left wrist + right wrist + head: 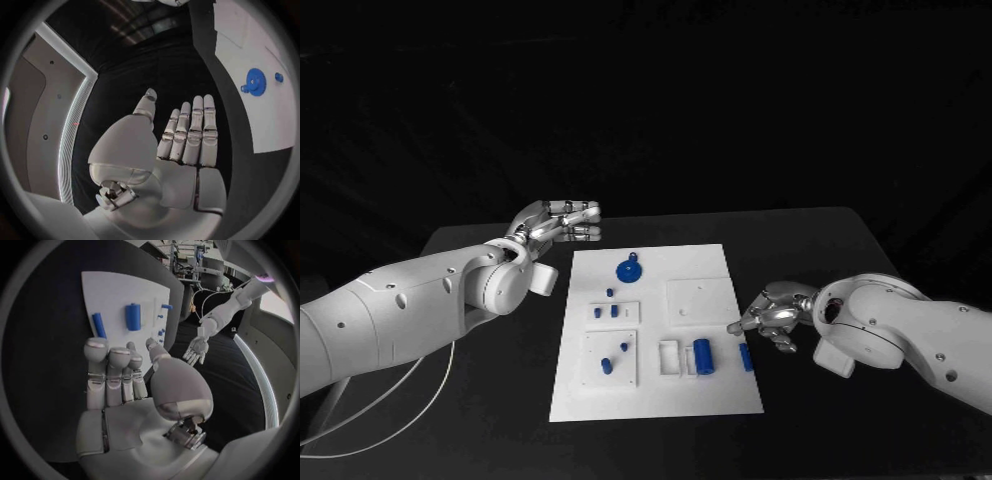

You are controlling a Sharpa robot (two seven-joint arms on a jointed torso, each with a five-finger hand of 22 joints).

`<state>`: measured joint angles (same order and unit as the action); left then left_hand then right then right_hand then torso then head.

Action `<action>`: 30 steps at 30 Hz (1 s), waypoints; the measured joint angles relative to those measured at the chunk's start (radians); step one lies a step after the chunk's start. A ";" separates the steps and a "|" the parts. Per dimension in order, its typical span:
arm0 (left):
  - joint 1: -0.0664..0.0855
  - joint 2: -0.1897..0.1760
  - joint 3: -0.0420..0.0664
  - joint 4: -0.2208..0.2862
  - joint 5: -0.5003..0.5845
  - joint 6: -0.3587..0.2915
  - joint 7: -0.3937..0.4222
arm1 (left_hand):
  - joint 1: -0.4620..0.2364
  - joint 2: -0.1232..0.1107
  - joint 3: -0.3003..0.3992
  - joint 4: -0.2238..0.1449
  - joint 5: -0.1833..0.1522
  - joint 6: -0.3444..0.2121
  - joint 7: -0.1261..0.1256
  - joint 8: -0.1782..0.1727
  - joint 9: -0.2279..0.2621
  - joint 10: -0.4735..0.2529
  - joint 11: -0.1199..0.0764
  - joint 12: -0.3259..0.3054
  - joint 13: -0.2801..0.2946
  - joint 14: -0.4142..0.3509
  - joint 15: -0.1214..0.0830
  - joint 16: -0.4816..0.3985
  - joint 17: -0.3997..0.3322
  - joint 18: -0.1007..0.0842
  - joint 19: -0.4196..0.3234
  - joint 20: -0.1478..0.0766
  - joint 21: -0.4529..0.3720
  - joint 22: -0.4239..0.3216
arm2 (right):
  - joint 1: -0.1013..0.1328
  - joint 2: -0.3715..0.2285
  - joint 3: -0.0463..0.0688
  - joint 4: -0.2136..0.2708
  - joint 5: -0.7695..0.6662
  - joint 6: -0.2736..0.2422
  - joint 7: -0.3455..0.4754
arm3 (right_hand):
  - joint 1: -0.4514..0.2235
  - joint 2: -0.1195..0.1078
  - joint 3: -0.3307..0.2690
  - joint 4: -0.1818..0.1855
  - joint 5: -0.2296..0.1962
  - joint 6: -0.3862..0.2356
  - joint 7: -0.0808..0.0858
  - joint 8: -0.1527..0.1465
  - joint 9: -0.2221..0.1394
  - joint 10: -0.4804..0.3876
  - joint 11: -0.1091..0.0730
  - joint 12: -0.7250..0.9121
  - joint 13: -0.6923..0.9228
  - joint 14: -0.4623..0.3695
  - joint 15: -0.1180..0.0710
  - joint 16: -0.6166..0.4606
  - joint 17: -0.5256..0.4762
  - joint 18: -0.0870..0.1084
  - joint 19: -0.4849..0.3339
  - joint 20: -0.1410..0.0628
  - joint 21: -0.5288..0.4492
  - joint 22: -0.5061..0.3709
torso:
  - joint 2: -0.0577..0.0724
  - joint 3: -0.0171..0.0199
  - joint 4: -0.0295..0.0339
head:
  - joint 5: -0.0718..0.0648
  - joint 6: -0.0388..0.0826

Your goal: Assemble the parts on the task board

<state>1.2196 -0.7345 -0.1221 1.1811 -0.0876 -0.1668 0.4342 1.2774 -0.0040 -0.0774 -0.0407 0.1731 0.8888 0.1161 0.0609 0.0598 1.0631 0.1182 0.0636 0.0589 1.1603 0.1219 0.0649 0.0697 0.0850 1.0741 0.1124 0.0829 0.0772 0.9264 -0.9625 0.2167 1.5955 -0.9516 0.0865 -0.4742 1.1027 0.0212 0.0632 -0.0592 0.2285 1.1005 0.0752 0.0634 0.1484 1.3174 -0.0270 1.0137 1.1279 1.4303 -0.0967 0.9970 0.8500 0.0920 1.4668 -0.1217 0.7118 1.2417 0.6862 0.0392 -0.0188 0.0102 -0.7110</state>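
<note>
Your left hand (564, 222) hovers flat and empty, fingers straight and together, just off the far left corner of the task board (718, 400), with the blue gear-shaped part (629, 269) nearest it. Your right hand (773, 315) holds nothing, fingers loosely bent, beside the board's right edge; a blue peg (746, 357) lies just inboard of it, a blue cylinder (705, 356) beyond.

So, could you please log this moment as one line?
left hand: open, off board | right hand: open, at task board edge | blue gear: on board
</note>
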 measured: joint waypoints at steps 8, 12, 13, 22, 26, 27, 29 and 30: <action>-0.001 -0.009 0.000 0.009 -0.003 0.021 0.003 | -0.014 -0.039 0.016 0.034 -0.031 -0.068 0.000 0.000 -0.003 -0.028 0.002 0.000 0.000 -0.055 0.019 0.000 -0.003 0.000 -0.008 0.015 -0.005 -0.002 | 0.000 0.026 -0.026 0.028 0.006 0.032 -0.141 | -0.015 -0.015 -0.039 0.030 -0.015 -0.011 0.003 0.000 0.006 0.007 0.007 0.000 0.036 0.004 0.004 0.014 0.048 0.000 -0.004 0.004 0.015 0.026 | -0.008 -0.0058 -0.0013 | 0.006 -0.012; -0.002 -0.010 0.000 0.015 -0.004 0.033 -0.001 | -0.023 -0.068 0.040 0.078 -0.031 -0.161 0.004 -0.004 -0.007 -0.067 0.020 0.000 0.000 -0.115 0.040 0.000 -0.006 0.000 -0.043 0.042 -0.010 -0.008 | 0.000 0.048 -0.038 0.029 0.001 0.034 -0.173 | -0.021 -0.021 -0.036 0.040 -0.011 -0.016 0.005 0.000 0.011 0.007 0.007 0.000 0.052 0.005 0.005 0.025 0.074 0.000 0.000 0.008 0.029 0.043 | -0.008 -0.0077 -0.0009 | 0.007 -0.018; -0.002 -0.010 0.000 0.017 -0.004 0.036 -0.002 | -0.021 -0.075 0.045 0.089 -0.031 -0.168 0.003 -0.004 -0.007 -0.072 0.021 0.000 0.000 -0.124 0.044 0.000 -0.006 0.000 -0.053 0.045 -0.010 -0.008 | 0.000 0.054 -0.042 0.028 -0.001 0.034 -0.179 | -0.024 -0.024 -0.032 0.045 -0.011 -0.018 0.004 0.000 0.013 0.007 0.007 0.000 0.056 0.007 0.006 0.025 0.080 0.000 0.000 0.008 0.031 0.048 | -0.008 -0.0081 -0.0007 | 0.007 -0.019; -0.002 -0.013 -0.001 0.029 -0.010 0.050 -0.014 | -0.029 -0.132 0.037 0.211 -0.113 -0.171 0.018 -0.004 -0.007 -0.121 0.030 0.000 0.000 -0.175 0.046 0.000 -0.007 0.000 -0.086 0.054 -0.013 -0.008 | 0.000 0.114 -0.068 -0.025 -0.016 0.032 -0.208 | -0.036 -0.042 -0.026 0.067 -0.043 -0.056 0.013 0.000 0.016 0.007 0.007 0.000 0.060 0.008 0.008 0.025 0.096 0.000 0.000 0.008 0.031 0.066 | -0.007 -0.0087 -0.0008 | 0.020 -0.029; -0.002 -0.017 -0.001 0.032 -0.013 0.050 -0.019 | 0.001 -0.173 -0.016 0.312 -0.120 -0.175 0.021 -0.004 -0.007 -0.143 0.029 0.000 0.000 -0.187 0.044 0.000 -0.007 0.000 -0.086 0.054 -0.013 -0.008 | 0.002 0.138 -0.072 -0.040 -0.022 0.026 -0.210 | -0.035 -0.060 -0.016 0.089 -0.054 -0.067 0.018 0.006 0.021 0.003 0.011 0.000 0.061 0.011 0.011 0.025 0.102 -0.001 0.000 0.015 0.031 0.067 | -0.006 -0.0077 -0.0007 | 0.025 -0.031; -0.002 -0.018 -0.001 0.032 -0.014 0.050 -0.020 | 0.003 -0.175 -0.026 0.324 -0.120 -0.182 0.021 -0.004 -0.007 -0.145 0.030 0.000 0.000 -0.187 0.044 0.000 -0.007 0.000 -0.085 0.052 -0.013 -0.008 | 0.003 0.147 -0.073 -0.043 -0.024 0.023 -0.210 | -0.035 -0.060 -0.016 0.089 -0.054 -0.069 0.019 0.007 0.021 0.003 0.011 0.000 0.061 0.011 0.011 0.025 0.102 -0.001 0.000 0.015 0.031 0.067 | -0.006 -0.0075 -0.0007 | 0.026 -0.031; -0.002 -0.019 -0.001 0.032 -0.014 0.050 -0.021 | 0.003 -0.175 -0.031 0.329 -0.120 -0.182 0.021 -0.004 -0.007 -0.147 0.032 0.000 0.000 -0.189 0.042 0.000 -0.007 0.000 -0.082 0.050 -0.013 -0.008 | 0.005 0.159 -0.076 -0.049 -0.027 0.019 -0.209 | -0.035 -0.060 -0.016 0.089 -0.054 -0.069 0.019 0.007 0.021 0.003 0.011 0.000 0.061 0.011 0.011 0.025 0.102 -0.001 0.000 0.015 0.031 0.067 | -0.006 -0.0073 -0.0007 | 0.028 -0.031; -0.002 -0.019 -0.001 0.033 -0.014 0.049 -0.022 | 0.003 -0.175 -0.031 0.329 -0.120 -0.182 0.021 -0.004 -0.007 -0.148 0.034 0.000 0.000 -0.190 0.041 0.000 -0.007 0.000 -0.082 0.050 -0.013 -0.008 | 0.006 0.165 -0.077 -0.053 -0.027 0.017 -0.208 | -0.035 -0.060 -0.013 0.092 -0.054 -0.069 0.019 0.007 0.021 0.003 0.011 0.000 0.061 0.011 0.011 0.025 0.103 -0.001 0.000 0.015 0.031 0.067 | -0.005 -0.0073 -0.0007 | 0.029 -0.032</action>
<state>1.2176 -0.7537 -0.1227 1.2138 -0.1019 -0.1173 0.4120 1.2804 -0.1788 -0.1089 0.2888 0.0529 0.7070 0.1374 0.0572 0.0531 0.9146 0.1520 0.0636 0.0589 0.9698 0.1626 0.0649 0.0628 0.0850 0.9917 0.1622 0.0697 0.0692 0.9320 -0.7979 0.1394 1.5423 -0.9791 0.1037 -0.6825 1.0677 -0.0385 0.0504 0.0324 0.1743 1.0314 0.0946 0.0702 0.1692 1.3206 -0.0159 1.0137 1.1892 1.4417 -0.0856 1.0220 0.9527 0.0905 1.4667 -0.1069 0.7432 1.3082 0.6808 0.0319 -0.0195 0.0394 -0.7427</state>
